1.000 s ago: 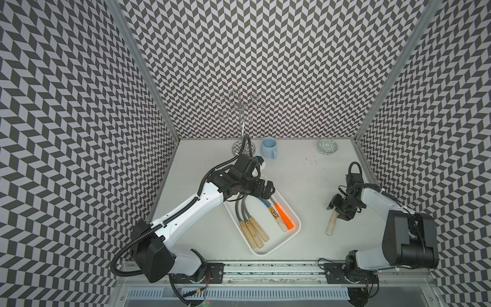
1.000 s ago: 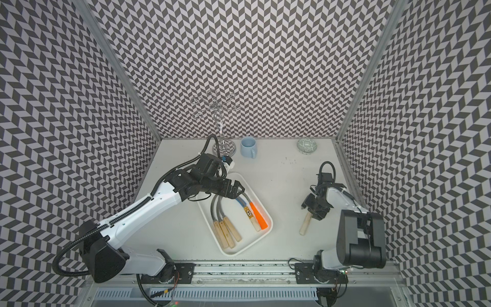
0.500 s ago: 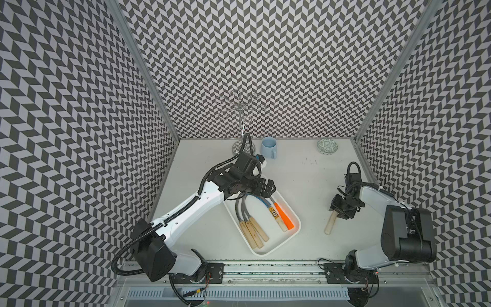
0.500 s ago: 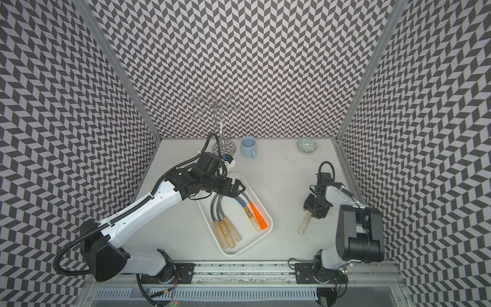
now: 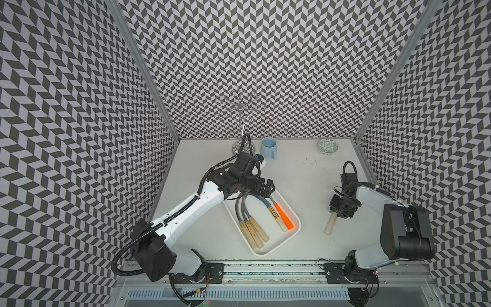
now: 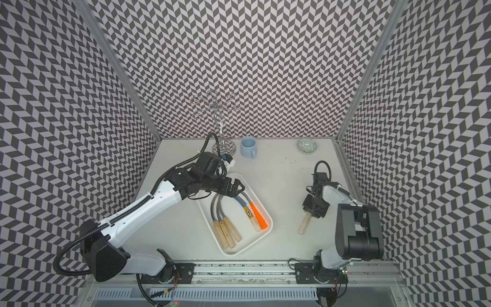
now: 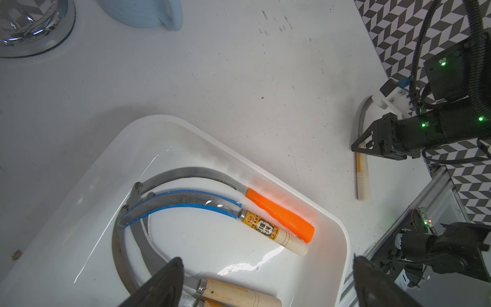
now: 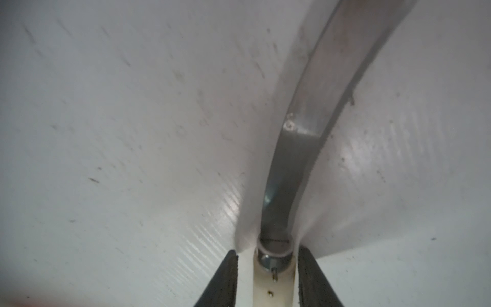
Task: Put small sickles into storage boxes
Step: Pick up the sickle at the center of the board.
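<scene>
Near edge: the white tray (image 5: 276, 239) sits skewed on the tabletop (image 5: 305, 172) between the two arms, one corner close to the front rail. Five sickles lie inside it. The three pale-handled sickles (image 5: 252, 230) lie side by side, handles toward the near end, grey blades curving to the far end. Beside them is the labelled-handle sickle (image 7: 261, 226) with a blue-edged blade. It touches the orange-handled sickle (image 7: 279, 215), which lies along the tray's right wall.

Right of the tray, well apart: the sixth sickle (image 5: 330, 226) lies flat on the tabletop, pale handle pointing near. Over it, the right claw (image 8: 267, 251) is down and narrow, fingers (image 8: 228, 276) either side of the handle just behind the metal collar. A sliver of gap shows at one finger; cannot tell whether it grips. Its blade (image 8: 305, 133) curves away beneath the arm.

Farther: the left claw (image 5: 267, 186) is spread wide, holding nothing, above the tray's far end over the blade tips.

Far wall: light blue mug (image 5: 268, 148), small patterned bowl (image 5: 327, 146), wire stand (image 6: 224, 146).
</scene>
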You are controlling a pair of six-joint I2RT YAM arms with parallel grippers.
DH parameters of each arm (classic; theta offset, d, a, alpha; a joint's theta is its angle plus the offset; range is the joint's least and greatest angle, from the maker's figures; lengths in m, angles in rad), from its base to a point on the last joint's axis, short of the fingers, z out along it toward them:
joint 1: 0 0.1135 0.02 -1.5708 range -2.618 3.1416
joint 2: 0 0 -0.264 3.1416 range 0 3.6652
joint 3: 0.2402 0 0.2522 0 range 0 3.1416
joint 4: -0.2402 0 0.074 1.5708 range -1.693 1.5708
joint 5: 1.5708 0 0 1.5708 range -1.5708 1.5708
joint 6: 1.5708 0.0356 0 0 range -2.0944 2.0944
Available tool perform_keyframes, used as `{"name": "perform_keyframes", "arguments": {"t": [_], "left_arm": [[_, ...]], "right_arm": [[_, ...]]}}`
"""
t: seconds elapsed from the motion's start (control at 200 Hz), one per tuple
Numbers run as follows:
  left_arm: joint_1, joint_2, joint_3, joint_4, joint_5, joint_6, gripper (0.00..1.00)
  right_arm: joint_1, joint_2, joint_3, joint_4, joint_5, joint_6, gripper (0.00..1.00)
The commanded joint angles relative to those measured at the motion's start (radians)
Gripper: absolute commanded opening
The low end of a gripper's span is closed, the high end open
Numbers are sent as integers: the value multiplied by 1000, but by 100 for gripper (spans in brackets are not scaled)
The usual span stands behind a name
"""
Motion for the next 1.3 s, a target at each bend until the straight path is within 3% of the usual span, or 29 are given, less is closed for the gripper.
{"name": "perform_keyframes", "arguments": {"t": [0.0, 0.526, 1.297], "left_arm": [[7, -27, 6, -14, -7, 24, 100], [12, -55, -24, -10, 26, 36, 100], [12, -91, -32, -9, 39, 22, 100]], "right_arm": [[16, 15, -20, 34, 22, 9, 35], [22, 2, -38, 29, 30, 23, 18], [34, -35, 12, -34, 57, 9, 11]]}}
